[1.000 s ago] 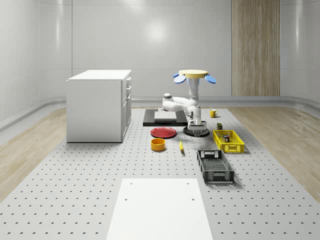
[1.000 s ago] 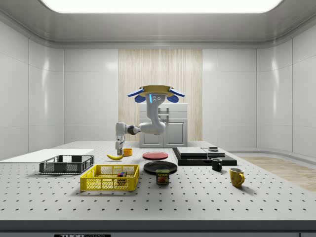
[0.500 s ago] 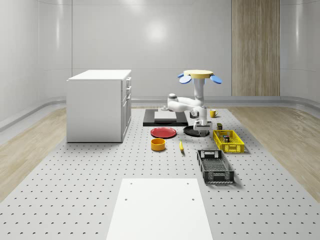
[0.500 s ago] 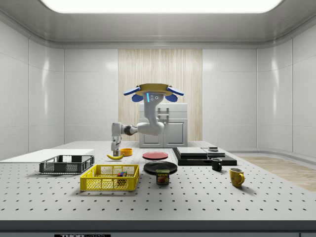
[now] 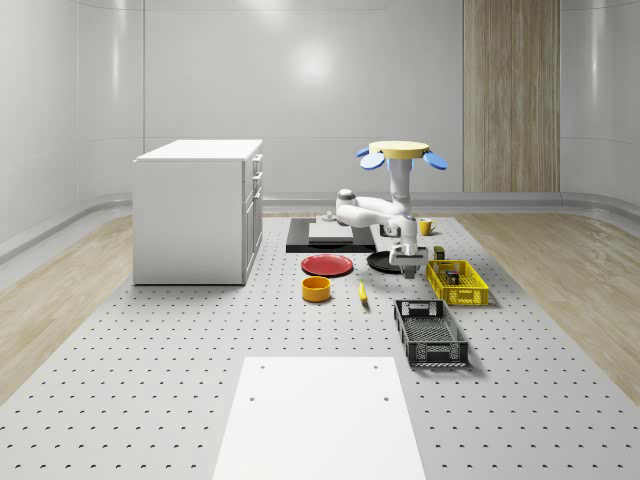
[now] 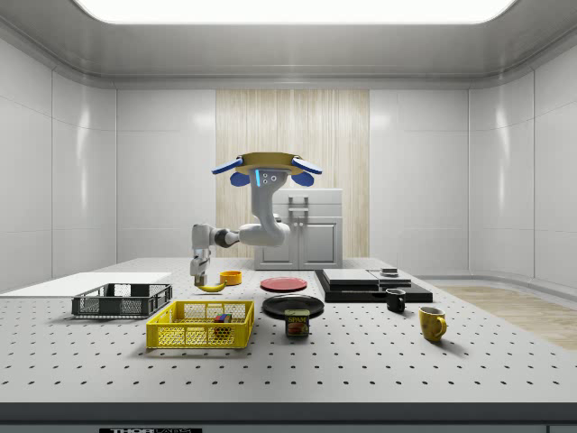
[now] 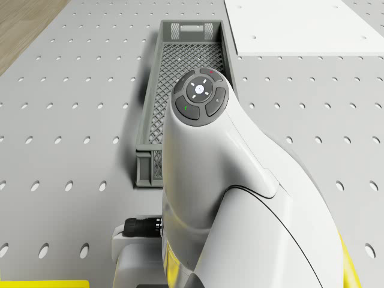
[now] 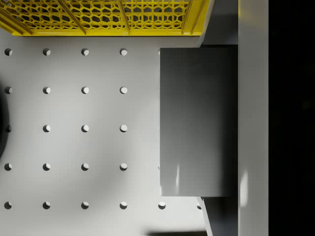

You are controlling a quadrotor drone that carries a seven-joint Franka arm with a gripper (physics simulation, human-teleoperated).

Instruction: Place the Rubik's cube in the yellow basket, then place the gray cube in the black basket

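Observation:
The drone (image 5: 404,152) hovers above the table beside the yellow basket (image 5: 457,282), on the whole-scene view's left of it. Its arm reaches down, and the gripper (image 5: 408,267) is shut on the gray cube (image 8: 197,123), held a little above the table. In the wrist view the cube lies against one finger (image 8: 253,118), with the yellow basket's wall (image 8: 98,17) just beyond it. The Rubik's cube (image 6: 221,317) lies inside the yellow basket (image 6: 200,327). The black basket (image 5: 430,333) stands nearer the camera; the drone view has it (image 7: 186,66) past the arm.
A black plate (image 5: 383,262), red plate (image 5: 327,264), orange bowl (image 5: 316,289) and banana (image 5: 362,291) lie by the gripper. A white cabinet (image 5: 195,210) stands at the left. A can (image 6: 297,322) and two mugs (image 6: 432,323) sit at the side view's right.
Drone and arm have shifted toward the whole-scene view's right, away from the black plate and nearer the yellow basket, carrying the gray cube. The baskets have not moved.

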